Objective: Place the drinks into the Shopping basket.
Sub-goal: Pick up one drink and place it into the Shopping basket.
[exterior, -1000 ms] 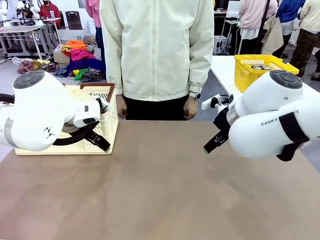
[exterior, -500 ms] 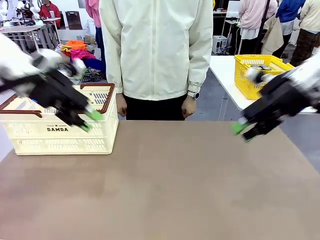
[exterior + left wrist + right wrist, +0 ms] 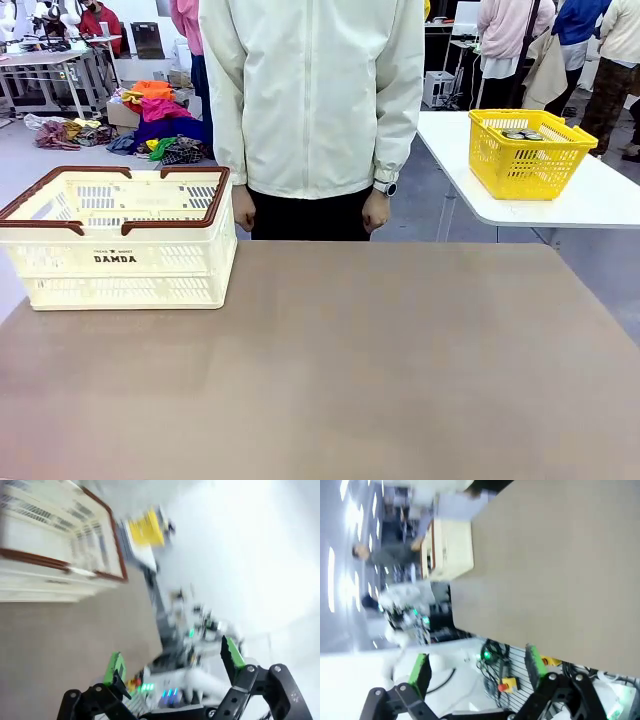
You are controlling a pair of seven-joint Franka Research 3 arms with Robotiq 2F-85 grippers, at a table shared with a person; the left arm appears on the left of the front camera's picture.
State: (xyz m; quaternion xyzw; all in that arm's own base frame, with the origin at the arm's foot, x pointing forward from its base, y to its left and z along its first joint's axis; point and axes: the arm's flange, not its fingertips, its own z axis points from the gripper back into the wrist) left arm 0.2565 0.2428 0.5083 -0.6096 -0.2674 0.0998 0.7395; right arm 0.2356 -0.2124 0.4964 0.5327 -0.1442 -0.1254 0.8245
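**Both hands wide and holding nothing; basket far left on the bench**

Front view: the Shopping basket (image 3: pixel 120 262) stands on the brown bench (image 3: pixel 340 370), far left, upright, its "DAMDA" side facing me and both brown-red handles folded out along the rim. Its near wall hides the floor inside, so I cannot tell what lies in it. A person (image 3: pixel 312 100) in a cream jacket stands just behind the far edge, cut off at the shoulders by the top of the picture. Far right, on a separate white bench (image 3: pixel 590 205), sits a yellow basket (image 3: pixel 528 152); something lies in it, too small to make out.

Left wrist view: everything is smeared and tilted. My left hand (image 3: pixel 174 661) is spread wide, green pads well apart, nothing between them. The Shopping basket (image 3: pixel 55 550) shows at the upper left, cut off by the edge, with the bench (image 3: pixel 60 640) below it. A yellow smear past it may be the other basket. The right is white glare, with blurred robot parts and small lights at the lower middle.

Right wrist view: also blurred and rolled sideways. My right hand (image 3: pixel 477 670) is spread wide too, with nothing in it. The bench (image 3: pixel 550 560) runs across the upper right, and the Shopping basket (image 3: pixel 451 550) sits on its end, small and soft-edged.
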